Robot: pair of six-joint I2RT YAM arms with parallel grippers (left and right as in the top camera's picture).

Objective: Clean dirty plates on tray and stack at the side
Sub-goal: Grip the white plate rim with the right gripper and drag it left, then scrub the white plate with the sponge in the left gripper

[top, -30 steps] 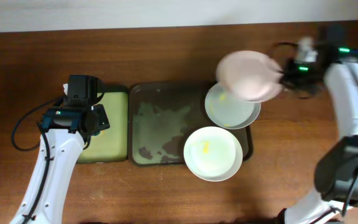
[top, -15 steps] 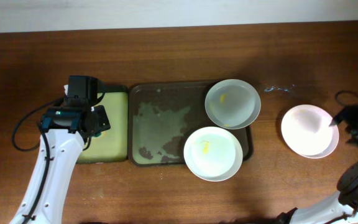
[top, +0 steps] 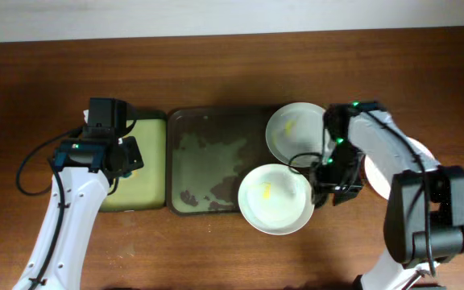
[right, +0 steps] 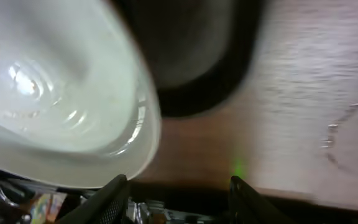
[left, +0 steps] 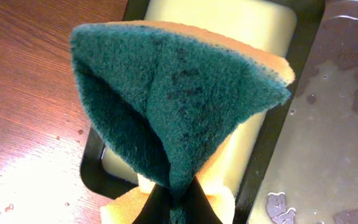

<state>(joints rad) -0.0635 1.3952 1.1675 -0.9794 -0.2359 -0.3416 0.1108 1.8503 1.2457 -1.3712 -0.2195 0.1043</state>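
Our left gripper [left: 174, 202] is pinched tight on a folded sponge with a dark green scouring face and yellow body [left: 179, 93], above the black-rimmed pale yellow-green sponge tray [top: 145, 187]. On the large dark brown-grey rectangular tray [top: 208, 173], one round white plate with a yellow smear [top: 300, 133] sits at the 1 o'clock corner. Another [top: 274, 197] overhangs the edge at 5 o'clock. Our right gripper [right: 179, 185], fingers spread with nothing between them, sits at that plate's 3 o'clock rim. A third white plate [top: 374, 184] lies on the brown wooden table [top: 216, 64] at the tray's 3 o'clock, partly under our right arm.
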